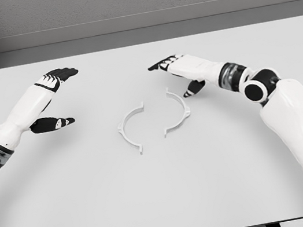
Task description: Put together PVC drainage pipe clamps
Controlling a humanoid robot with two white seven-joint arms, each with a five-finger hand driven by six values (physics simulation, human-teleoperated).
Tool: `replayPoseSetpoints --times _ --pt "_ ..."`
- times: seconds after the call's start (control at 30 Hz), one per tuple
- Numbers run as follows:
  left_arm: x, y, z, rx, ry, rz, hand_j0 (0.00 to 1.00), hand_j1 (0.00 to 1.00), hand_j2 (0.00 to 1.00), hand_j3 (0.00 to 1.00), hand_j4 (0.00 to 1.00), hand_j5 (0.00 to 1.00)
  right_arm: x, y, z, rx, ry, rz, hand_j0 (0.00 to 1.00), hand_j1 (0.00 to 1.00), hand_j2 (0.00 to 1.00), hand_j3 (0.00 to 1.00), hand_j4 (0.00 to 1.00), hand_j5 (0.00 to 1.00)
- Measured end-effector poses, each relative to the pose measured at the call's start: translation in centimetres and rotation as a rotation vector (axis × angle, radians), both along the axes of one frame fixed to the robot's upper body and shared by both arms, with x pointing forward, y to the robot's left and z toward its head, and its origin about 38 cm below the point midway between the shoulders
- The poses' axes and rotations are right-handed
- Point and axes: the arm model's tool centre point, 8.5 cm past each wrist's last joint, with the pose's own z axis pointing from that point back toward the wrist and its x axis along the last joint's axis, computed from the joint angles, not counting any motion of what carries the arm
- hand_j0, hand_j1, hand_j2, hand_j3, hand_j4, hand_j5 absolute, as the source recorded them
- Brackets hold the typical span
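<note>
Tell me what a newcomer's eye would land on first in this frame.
Two thin white curved plastic clamp halves, left and right, lie apart at the middle of the plain white table, facing each other like brackets. On either side, the robot's left hand and right hand are open, holding nothing.

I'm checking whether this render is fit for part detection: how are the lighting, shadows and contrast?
Head view: even, soft light with no glare or blur; the white clamp halves cast barely any shadow and contrast weakly with the pale table; left hand and right hand stand out by their black fingers.
</note>
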Motion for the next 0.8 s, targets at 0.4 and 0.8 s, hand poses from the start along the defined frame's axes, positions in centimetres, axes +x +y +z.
replayPoseSetpoints --times 0.4,0.8 --pt "0.3 0.2 0.2 0.001 -0.003 0.006 1.0 1.0 1.0 1.0 1.0 1.0 -0.3 1.3 -0.1 -0.01 -0.011 0.026 1.0 1.0 1.0 1.0 1.0 1.0" --pt "0.3 0.2 0.0 0.002 0.001 0.007 1.0 1.0 1.0 1.0 1.0 1.0 -0.7 3.2 0.2 0.006 -0.013 0.068 1.0 1.0 1.0 1.0 1.0 1.0"
